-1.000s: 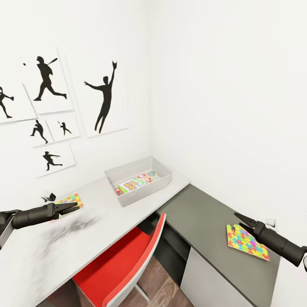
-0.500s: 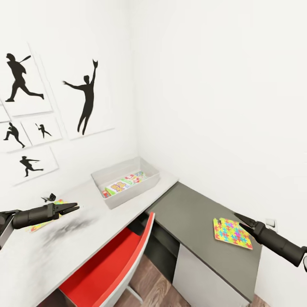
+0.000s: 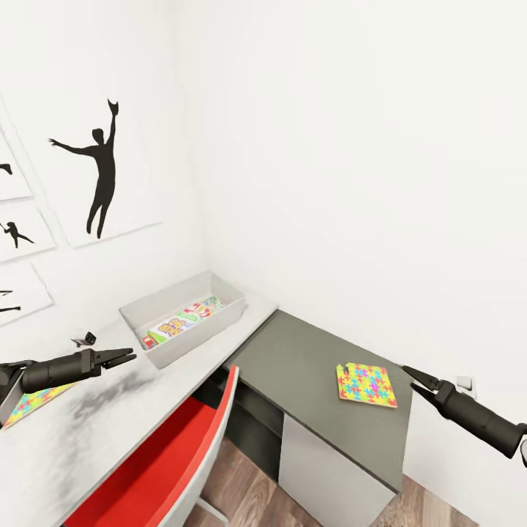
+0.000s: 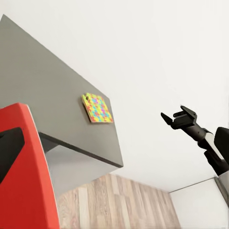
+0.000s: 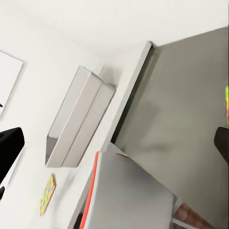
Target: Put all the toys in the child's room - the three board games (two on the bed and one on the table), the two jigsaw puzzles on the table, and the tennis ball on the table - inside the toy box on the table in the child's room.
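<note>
Left gripper (image 3: 126, 358) hovers over the white desk top (image 3: 95, 424), its two thin black fingers standing open and gripping nothing. Just beside that arm, at the near edge of the head view, lies one multicoloured flat jigsaw puzzle (image 3: 33, 400), partly hidden under the arm. Right gripper (image 3: 410, 378) hangs out past the far end of the dark grey desk top (image 3: 293, 366), fingers parted only slightly in the head view; the left wrist view shows the same gripper (image 4: 177, 118) with its two fingers spread a little, and nothing between them.

Near it, a second multicoloured square jigsaw puzzle (image 3: 366, 384) lies flat on the grey top, apart from the fingers; it shows as well in the left wrist view (image 4: 97, 108). So, two puzzles counted, one per desk.

Further out, one pale grey rectangular plastic toy box (image 3: 183, 316) sits on the white top against the wall, near the corner where the two desks meet. Inside it lies a brightly printed flat board game box (image 3: 181, 322); more than one cannot be told apart.

One red chair (image 3: 168, 468) is tucked under the white desk. On the wall, black silhouette posters (image 3: 95, 168) of ball players.
</note>
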Robot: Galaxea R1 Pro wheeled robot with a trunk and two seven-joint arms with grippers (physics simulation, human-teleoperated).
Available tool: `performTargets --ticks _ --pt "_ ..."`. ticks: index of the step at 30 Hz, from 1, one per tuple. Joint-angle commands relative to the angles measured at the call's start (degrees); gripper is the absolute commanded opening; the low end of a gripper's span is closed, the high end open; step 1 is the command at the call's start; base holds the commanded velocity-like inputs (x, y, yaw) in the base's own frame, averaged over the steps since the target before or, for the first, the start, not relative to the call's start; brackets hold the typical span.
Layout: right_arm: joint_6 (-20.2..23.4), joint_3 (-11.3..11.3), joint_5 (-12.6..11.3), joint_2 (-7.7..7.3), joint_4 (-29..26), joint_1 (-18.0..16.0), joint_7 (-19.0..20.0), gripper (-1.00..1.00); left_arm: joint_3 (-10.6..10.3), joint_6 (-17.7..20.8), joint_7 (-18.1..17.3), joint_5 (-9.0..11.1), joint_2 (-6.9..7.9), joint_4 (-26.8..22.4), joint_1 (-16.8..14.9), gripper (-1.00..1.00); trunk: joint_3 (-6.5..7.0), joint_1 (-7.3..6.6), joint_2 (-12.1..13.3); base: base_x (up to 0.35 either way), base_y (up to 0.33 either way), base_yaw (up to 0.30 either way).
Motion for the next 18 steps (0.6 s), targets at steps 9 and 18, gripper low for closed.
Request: performTargets --ticks 9,18 --pt "0.33 -0.06 -0.06 0.01 0.14 -0.08 0.08 1.00 -0.01 0.61 -0.21 0.01 0.03 -0.03 -0.02 1.00 -0.13 0.04 -0.13 0.000 0.000 -0.277" --pt "0.25 -0.06 -0.14 0.01 0.15 -0.08 0.03 1.00 -0.01 0.61 -0.21 0.01 0.03 -0.03 -0.02 1.00 -0.13 0.04 -0.13 0.000 0.000 -0.277"
